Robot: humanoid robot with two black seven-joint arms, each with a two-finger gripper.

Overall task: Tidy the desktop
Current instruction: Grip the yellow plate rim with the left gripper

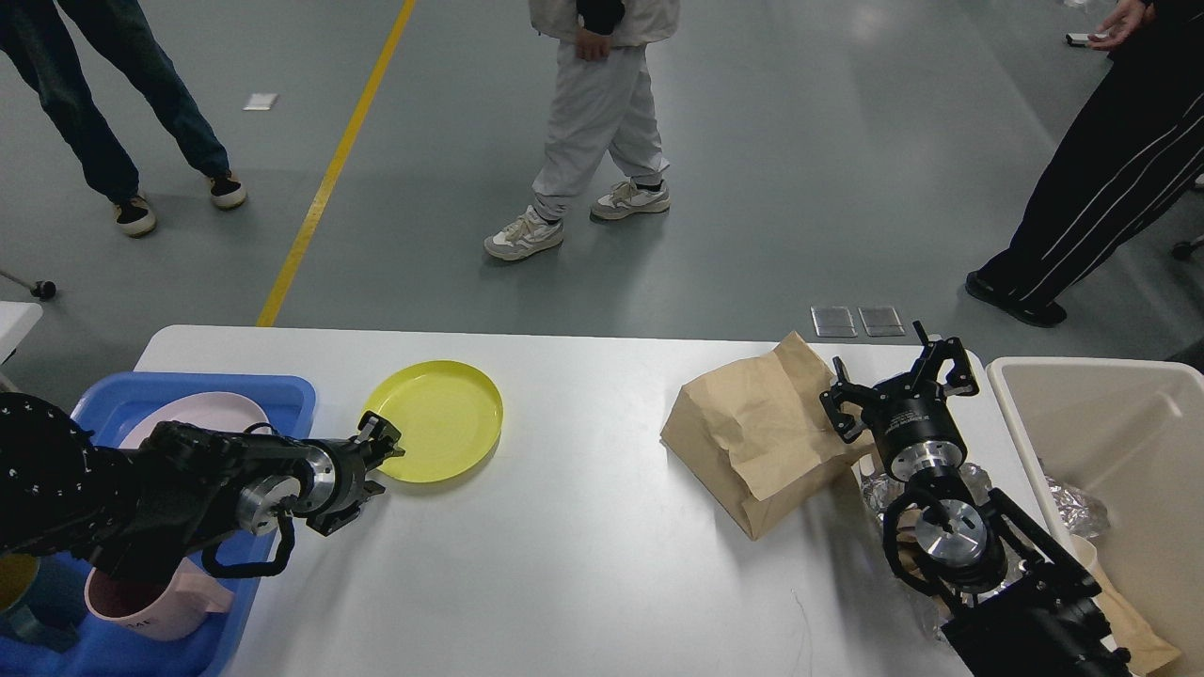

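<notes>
The white desktop [583, 545] fills the lower view. A yellow plate [442, 418] lies on it left of centre. My left gripper [381, 442] is low at the plate's left rim; its dark fingers cannot be told apart. A crumpled brown paper bag [752, 432] lies right of centre. My right gripper [894, 381] is open and empty, with fingers spread, just beside the bag's right edge. Crumpled foil [875, 489] lies on the desktop under my right arm.
A blue tray [282, 395] at the left edge holds a pink plate [202, 414], a pink mug [150, 602] and a dark cup. A beige bin [1110, 414] with foil and paper stands at the right edge. People stand on the grey floor behind.
</notes>
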